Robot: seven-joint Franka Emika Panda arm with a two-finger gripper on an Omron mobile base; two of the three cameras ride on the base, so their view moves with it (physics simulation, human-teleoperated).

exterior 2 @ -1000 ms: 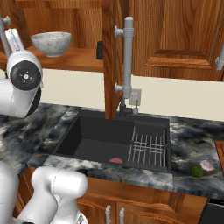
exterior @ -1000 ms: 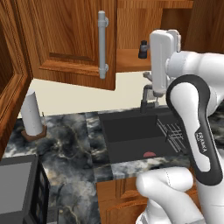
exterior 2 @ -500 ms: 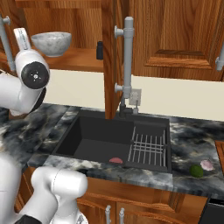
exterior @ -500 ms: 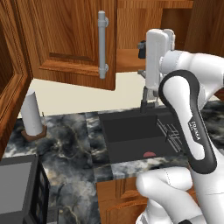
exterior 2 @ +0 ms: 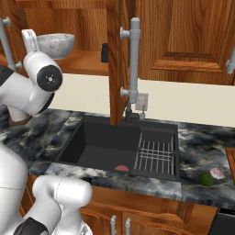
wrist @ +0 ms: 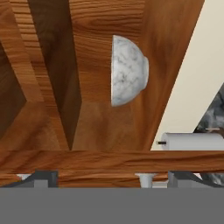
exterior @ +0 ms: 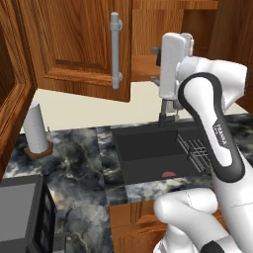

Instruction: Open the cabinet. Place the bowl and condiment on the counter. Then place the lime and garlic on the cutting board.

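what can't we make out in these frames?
- Cutting board: right base view, cut off by the right edge; a brown sliver shows.
- Condiment: left base view, the arm covers it; right base view, small, no detail.
- Pincer: left base view, behind the wrist; its gap to the bowl is unclear.
- Bowl's inside: not visible.

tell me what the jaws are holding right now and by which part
Nothing is held. The gripper is open, facing the bowl on the cabinet shelf, well short of it.
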